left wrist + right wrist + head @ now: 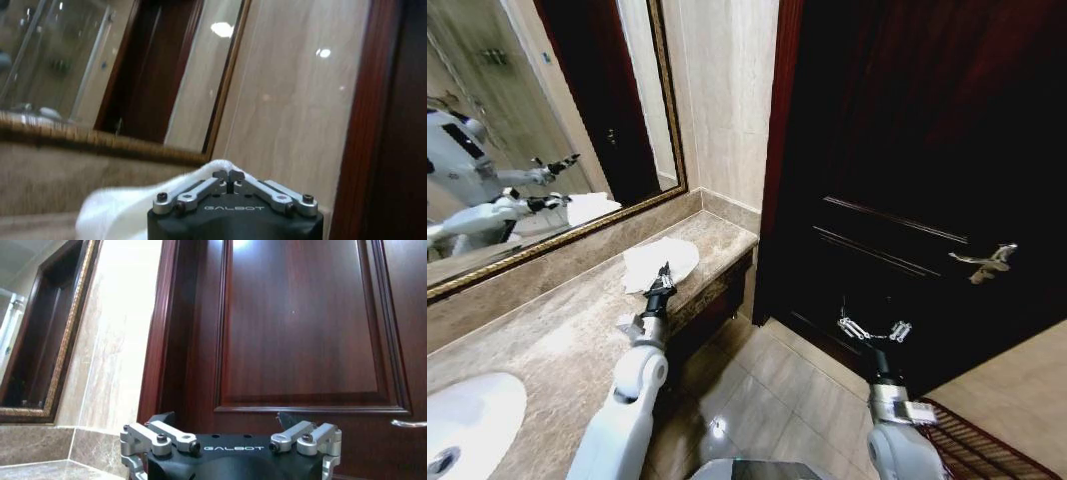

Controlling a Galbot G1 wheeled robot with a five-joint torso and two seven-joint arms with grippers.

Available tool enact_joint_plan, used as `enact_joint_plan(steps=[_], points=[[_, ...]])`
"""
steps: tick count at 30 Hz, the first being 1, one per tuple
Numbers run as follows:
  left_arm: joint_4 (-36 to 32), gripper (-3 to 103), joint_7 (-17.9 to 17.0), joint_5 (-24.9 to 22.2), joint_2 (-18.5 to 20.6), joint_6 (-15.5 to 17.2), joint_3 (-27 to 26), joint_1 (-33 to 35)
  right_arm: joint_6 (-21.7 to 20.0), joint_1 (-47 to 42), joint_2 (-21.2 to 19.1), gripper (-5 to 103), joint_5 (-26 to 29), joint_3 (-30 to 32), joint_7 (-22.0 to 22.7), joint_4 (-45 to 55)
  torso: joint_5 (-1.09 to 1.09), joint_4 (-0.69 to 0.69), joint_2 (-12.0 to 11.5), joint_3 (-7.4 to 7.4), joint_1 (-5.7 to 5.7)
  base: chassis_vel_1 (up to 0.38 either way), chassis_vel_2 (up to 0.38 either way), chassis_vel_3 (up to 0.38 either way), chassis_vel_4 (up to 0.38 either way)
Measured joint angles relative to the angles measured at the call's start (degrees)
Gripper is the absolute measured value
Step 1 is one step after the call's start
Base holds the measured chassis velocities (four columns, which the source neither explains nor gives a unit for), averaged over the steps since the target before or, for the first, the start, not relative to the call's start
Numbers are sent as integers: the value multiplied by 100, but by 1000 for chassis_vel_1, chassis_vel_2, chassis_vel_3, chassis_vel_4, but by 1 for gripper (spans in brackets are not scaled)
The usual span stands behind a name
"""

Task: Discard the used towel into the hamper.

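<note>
The left end effector (pixel 665 271), clenched, is touching the towel (pixel 659 262) near the surface (pixel 547 340) edge; the right end effector (pixel 874 329), released, is hovering over open floor (pixel 772 400).

A brown stone counter (pixel 557 330) runs along a wall with a big mirror (pixel 527 120) in a gold frame. A white sink (pixel 467 420) sits in the counter. The wall (pixel 727 90) is pale stone. A dark wood door (pixel 927 150) has a silver handle (pixel 987 262). The floor (pixel 777 390) is shiny tile.

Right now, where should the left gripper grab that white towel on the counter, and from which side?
Probably the raised crumpled fold at the towel's near edge, coming in level from the front: it is already held, and the shut left gripper sits at that edge.
</note>
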Motion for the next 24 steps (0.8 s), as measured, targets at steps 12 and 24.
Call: enact_joint_plan(steps=[12, 24], points=[[-1608, 0, 341, 594, -403, -434, -730, 1134, 90, 212, -13, 100, 156, -94, -19, 42, 0, 0, 0, 0, 0, 0, 0, 0, 0], [-1899, 0, 363, 720, -673, -516, -1013, 1975, 239, 249, 15, 100, 261, -127, -2, 214, 0, 0, 0, 1, 1, 0, 0, 0, 0]])
